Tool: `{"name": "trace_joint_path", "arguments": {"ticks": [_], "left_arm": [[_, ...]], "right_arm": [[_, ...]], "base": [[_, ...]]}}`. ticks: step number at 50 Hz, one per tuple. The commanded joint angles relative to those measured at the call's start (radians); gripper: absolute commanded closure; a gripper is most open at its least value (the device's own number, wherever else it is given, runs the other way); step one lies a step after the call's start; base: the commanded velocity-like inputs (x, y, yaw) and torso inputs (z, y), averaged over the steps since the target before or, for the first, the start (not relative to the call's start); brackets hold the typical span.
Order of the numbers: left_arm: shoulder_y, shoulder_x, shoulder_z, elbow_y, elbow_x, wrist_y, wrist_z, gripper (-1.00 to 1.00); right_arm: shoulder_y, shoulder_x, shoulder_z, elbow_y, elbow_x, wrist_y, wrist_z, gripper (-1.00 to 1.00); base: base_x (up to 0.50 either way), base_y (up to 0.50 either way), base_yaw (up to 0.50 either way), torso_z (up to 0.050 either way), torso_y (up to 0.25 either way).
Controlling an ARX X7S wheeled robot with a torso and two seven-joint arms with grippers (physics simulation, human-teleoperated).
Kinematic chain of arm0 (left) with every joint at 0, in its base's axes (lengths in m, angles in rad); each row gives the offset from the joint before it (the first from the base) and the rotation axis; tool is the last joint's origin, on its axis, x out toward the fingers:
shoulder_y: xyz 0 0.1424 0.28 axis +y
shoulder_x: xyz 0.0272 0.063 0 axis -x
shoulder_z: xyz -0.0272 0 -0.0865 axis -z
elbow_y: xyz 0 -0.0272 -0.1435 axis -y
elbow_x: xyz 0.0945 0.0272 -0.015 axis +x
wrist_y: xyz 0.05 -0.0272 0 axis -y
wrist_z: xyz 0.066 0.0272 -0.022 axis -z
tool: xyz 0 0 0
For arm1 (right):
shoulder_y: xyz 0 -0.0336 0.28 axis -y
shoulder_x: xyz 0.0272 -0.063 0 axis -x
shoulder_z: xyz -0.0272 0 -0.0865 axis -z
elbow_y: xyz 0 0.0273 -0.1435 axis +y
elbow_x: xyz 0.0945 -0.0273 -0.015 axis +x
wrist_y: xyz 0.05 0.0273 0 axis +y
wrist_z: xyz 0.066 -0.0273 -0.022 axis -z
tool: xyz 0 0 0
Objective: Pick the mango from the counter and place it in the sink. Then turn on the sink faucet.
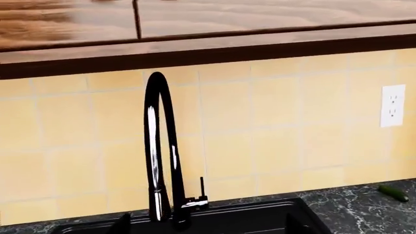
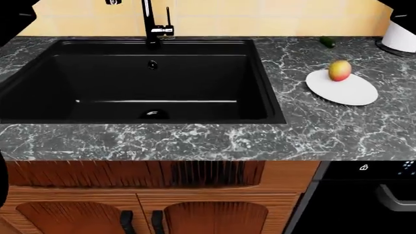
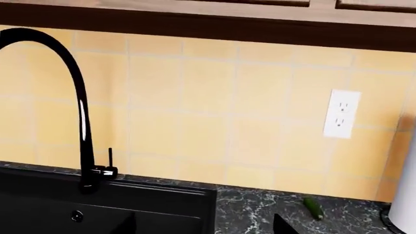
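Mango (image 2: 339,70) untouched on white plate (image 2: 342,87), right of empty sink (image 2: 263,78); faucet (image 2: 151,24) off. Arms raised, awaiting reach. Finger spread impossible to tell.

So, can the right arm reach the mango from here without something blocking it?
Probably yes: the mango sits in the open on a white plate, with only bare counter around it.

Open counter (image 2: 325,126) around mango (image 2: 340,70)

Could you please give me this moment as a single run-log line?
stage: not started | yellow-red egg-shaped mango: on white oval plate, right of matte black sink | slim black faucet: untouched | grippers: out of view
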Motion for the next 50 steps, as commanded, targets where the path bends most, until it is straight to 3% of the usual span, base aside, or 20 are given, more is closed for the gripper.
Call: {"name": "trace_joint_path", "arguments": {"ticks": [1,10,12,21,40,50], "left_arm": [[-0.033,-0.007,0.010,-0.027,-0.001,0.006,0.007,-1.00],[-0.050,-0.014,0.021,-0.024,-0.005,0.004,0.005,-1.00],[-0.032,-0.018,-0.003,0.008,0.013,0.066,0.029,-1.00],[-0.035,-0.019,0.009,-0.016,-0.003,0.043,0.015,-1.00],[-0.022,-0.027,0.020,-0.012,-0.015,0.052,0.013,-1.00],[-0.009,-0.036,0.015,-0.004,-0.023,0.059,0.002,-1.00]], "right_arm": [[0.017,0.006,-0.014,0.022,0.000,-0.012,-0.006,-1.00],[0.030,0.009,-0.023,0.006,-0.003,-0.020,-0.002,-1.00],[0.028,0.014,-0.027,-0.011,-0.007,-0.032,-0.008,-1.00],[0.031,0.015,-0.047,-0.003,-0.015,-0.036,-0.013,-1.00],[0.027,0.027,-0.064,-0.013,-0.017,-0.054,-0.021,-1.00],[0.025,0.026,-0.054,-0.015,0.000,-0.066,-0.032,-1.00]], "base": [[0.50,0.00,0.00,0.000,0.000],[0.50,0.00,0.00,0.000,0.000],[0.25,0.00,0.00,0.000,0.000],[0.00,-0.03,0.00,0.050,0.000],[-0.11,-0.50,0.00,0.050,0.000],[0.15,-0.06,0.00,0.050,0.000]]}}
